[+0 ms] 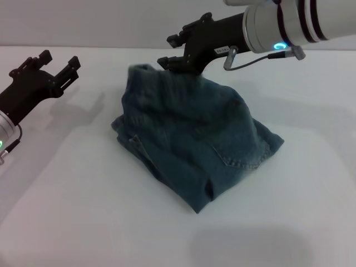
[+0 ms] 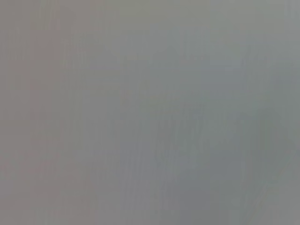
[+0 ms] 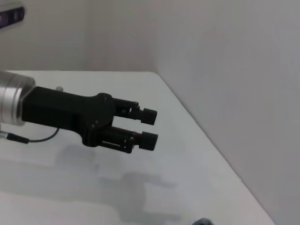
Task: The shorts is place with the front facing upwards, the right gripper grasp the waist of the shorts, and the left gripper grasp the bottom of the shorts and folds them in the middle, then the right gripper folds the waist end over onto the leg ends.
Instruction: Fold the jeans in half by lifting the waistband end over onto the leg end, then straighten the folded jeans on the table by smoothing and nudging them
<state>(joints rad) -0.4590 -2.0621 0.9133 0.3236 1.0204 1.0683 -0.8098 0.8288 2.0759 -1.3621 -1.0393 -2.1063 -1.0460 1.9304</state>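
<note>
Head view: we've got the right gripper point(image 1: 167, 61) jaws part open and empty just above the denim shorts point(image 1: 194, 139) waist, lifted mid-fold; left gripper point(image 1: 55, 65) jaws released, clear; final fold unfinished.

White table point(image 1: 111, 222) fills most of head view, plain matte top w/ soft shadows. Pale wall point(image 1: 111, 22) runs behind its far edge; right wrist view shows same wall point(image 3: 234, 70) meeting table edge point(image 3: 197, 126).

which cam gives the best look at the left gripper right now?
Right wrist view: the left gripper shows side-on, open and empty, hovering above the white table. The head view shows it too, at the left edge, apart from the shorts. Left wrist view shows only blank grey.
</note>
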